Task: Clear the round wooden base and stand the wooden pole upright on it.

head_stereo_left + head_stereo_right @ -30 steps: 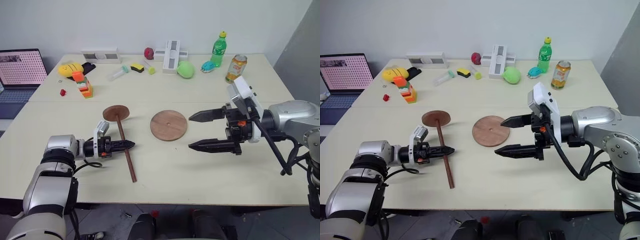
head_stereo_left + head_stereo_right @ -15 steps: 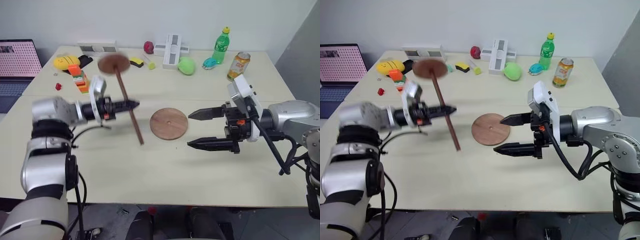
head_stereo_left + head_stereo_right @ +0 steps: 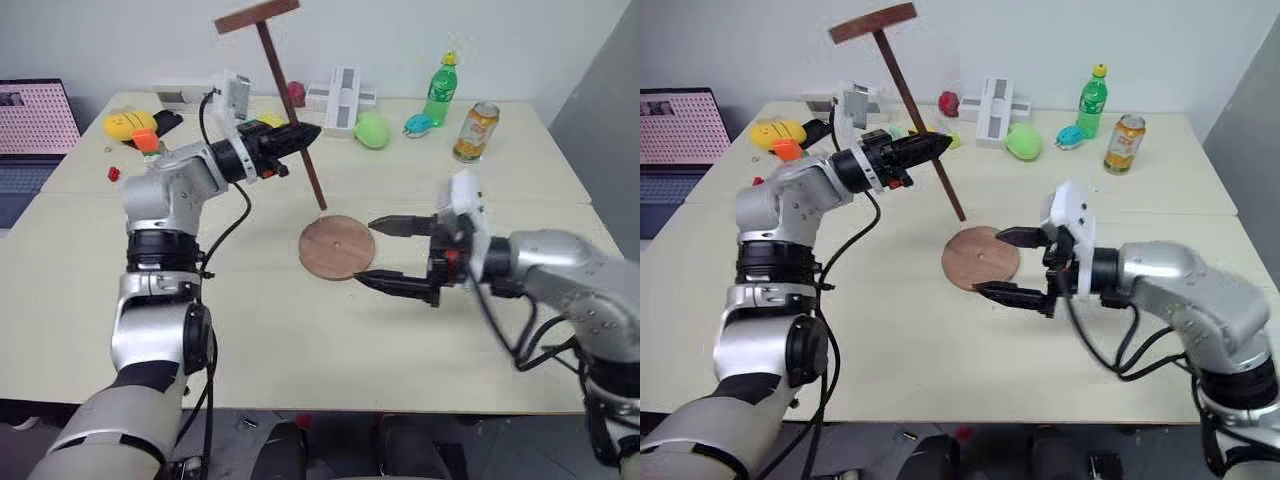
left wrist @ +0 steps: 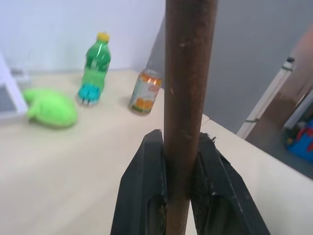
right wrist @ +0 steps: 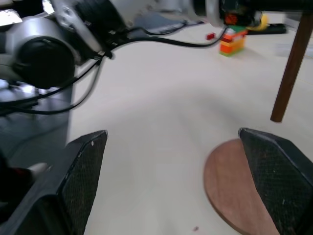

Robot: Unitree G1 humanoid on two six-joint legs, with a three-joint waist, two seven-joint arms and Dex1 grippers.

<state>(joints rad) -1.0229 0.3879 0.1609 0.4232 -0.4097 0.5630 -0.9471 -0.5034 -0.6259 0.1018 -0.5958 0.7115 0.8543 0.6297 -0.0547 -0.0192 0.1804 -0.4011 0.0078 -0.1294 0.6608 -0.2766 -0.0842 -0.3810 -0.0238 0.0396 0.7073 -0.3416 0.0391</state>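
The table (image 3: pixel 250 330) carries the round wooden base (image 3: pixel 337 247), lying bare, apparently ready for the pole. Above and just behind the base, the wooden pole (image 3: pixel 290 110) is held tilted, disc end up, its free end aimed near the base's rim. It is clamped by the left gripper (image 3: pixel 300 135). Just beside the base, the right gripper (image 3: pixel 385 253) is spread wide and holds nothing.

Round wooden base (image 3: pixel 337 247) reddish-brown, plain, on the cream table (image 3: pixel 250 330). Wooden pole (image 3: pixel 290 120) dark brown, its end disc the same brown. Left gripper (image 3: pixel 312 131) and right gripper (image 3: pixel 372 252) fingers black. Behind the base: green bottle (image 3: pixel 437 93) with yellow cap, orange-and-silver can (image 3: pixel 473 132), lime-green soft toy (image 3: pixel 371 131), white cross-shaped block (image 3: pixel 342 97). Far beside the base, yellow toy (image 3: pixel 127 123), orange-and-green bricks (image 3: pixel 146 142).
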